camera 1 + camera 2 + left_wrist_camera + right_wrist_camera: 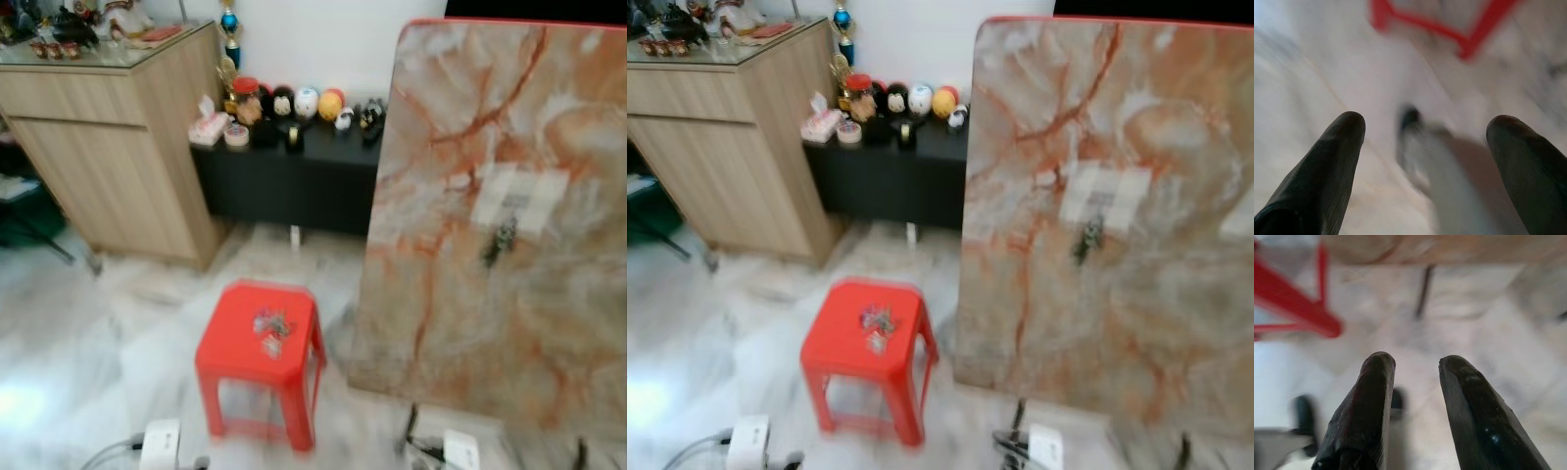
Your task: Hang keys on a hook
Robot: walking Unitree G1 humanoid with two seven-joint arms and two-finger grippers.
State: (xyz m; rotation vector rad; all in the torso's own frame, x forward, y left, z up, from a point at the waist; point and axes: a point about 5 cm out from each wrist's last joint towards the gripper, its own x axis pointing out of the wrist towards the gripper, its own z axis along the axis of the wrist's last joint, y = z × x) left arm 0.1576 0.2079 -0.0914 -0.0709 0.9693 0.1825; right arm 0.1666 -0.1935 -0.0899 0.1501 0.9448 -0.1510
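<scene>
Keys [271,331] lie in a loose bunch on top of the red stool [220,354], the hook [502,241] well apart on the upright marbled board [460,323]. Judged light, rigid, prone to slip; best pinched at the ring. Blur hides any long axis.

Left wrist view: left gripper [1431,132] spread wide, empty, above floor.

Right wrist view: right gripper [1415,366] narrowly parted, empty.

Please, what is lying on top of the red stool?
On the red stool lies a small bunch of keys, near the middle of its seat. The picture is blurred, so single keys cannot be counted, and the seat hides the floor beneath.
</scene>
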